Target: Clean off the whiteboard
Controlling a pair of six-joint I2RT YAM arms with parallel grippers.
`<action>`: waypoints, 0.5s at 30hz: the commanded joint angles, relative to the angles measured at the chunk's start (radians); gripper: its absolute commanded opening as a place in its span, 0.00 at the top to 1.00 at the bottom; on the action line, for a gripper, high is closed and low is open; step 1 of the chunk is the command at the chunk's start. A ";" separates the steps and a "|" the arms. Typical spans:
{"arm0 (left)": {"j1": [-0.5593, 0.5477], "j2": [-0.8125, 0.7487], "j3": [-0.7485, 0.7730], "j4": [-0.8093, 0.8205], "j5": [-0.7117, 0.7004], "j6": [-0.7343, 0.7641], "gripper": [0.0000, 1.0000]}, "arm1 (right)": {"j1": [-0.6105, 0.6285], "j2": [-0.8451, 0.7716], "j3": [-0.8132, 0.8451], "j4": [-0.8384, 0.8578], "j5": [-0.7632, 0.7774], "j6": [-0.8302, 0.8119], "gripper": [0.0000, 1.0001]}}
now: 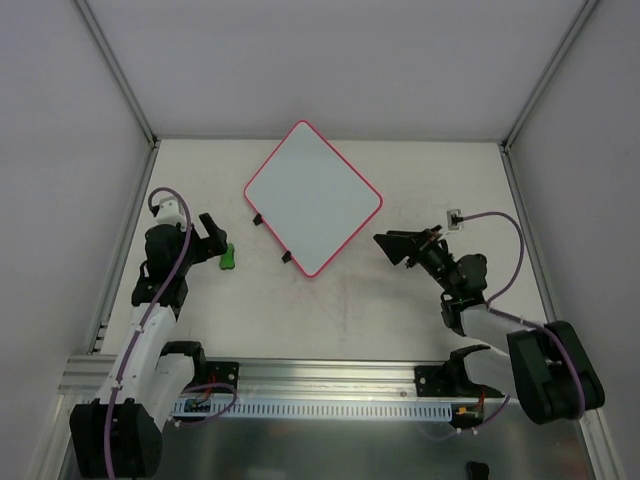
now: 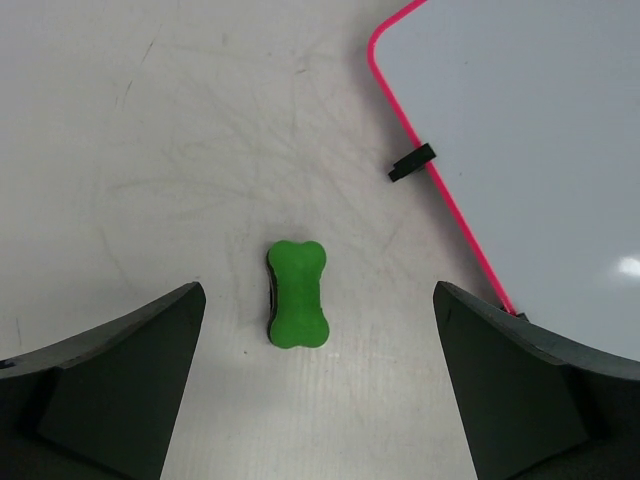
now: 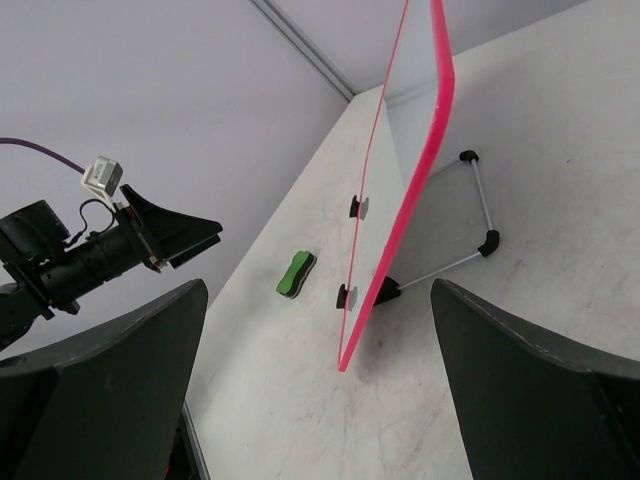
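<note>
The whiteboard [image 1: 313, 197] has a pink frame and a blank white face with no writing visible. It sits turned like a diamond at the middle back of the table, with two black clips [image 1: 257, 219] on its near-left edge. In the right wrist view it [image 3: 415, 110] leans on a wire stand [image 3: 485, 215]. The green bone-shaped eraser [image 1: 228, 257] lies on the table left of the board. My left gripper [image 1: 215, 240] is open and empty just above the eraser [image 2: 297, 293]. My right gripper [image 1: 398, 248] is open and empty, right of the board's near corner and apart from it.
A small white plug [image 1: 455, 217] with a purple cable is on my right arm's wrist. Grey enclosure walls stand on three sides. An aluminium rail [image 1: 320, 380] runs along the near edge.
</note>
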 commanded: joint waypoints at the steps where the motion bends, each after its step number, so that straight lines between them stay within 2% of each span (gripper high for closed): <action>1: 0.000 -0.079 -0.071 0.120 0.091 -0.024 0.01 | -0.013 -0.171 -0.067 -0.020 0.041 -0.049 0.01; 3: -0.002 -0.115 -0.101 0.157 0.122 -0.029 0.01 | -0.013 -0.270 -0.081 -0.144 0.058 -0.080 0.01; 4: 0.000 -0.149 -0.120 0.162 0.117 -0.041 0.01 | -0.014 -0.324 -0.082 -0.298 0.082 -0.098 0.01; 6: 0.000 -0.175 -0.133 0.163 0.090 -0.050 0.01 | -0.014 -0.505 -0.079 -0.462 0.113 -0.178 0.01; 7: 0.000 -0.194 -0.145 0.162 0.081 -0.052 0.01 | -0.013 -0.566 -0.073 -0.640 0.159 -0.207 0.01; 8: 0.000 -0.198 -0.150 0.162 0.074 -0.053 0.01 | -0.014 -0.682 -0.060 -0.742 0.197 -0.266 0.01; 10: 0.000 -0.192 -0.159 0.165 0.085 -0.052 0.01 | -0.013 -0.780 -0.006 -0.998 0.298 -0.331 0.01; 11: 0.000 -0.186 -0.161 0.169 0.096 -0.047 0.01 | -0.014 -0.848 0.028 -1.066 0.331 -0.389 0.01; 15: 0.000 -0.146 -0.171 0.191 0.096 -0.050 0.01 | -0.013 -0.929 0.062 -1.281 0.424 -0.485 0.01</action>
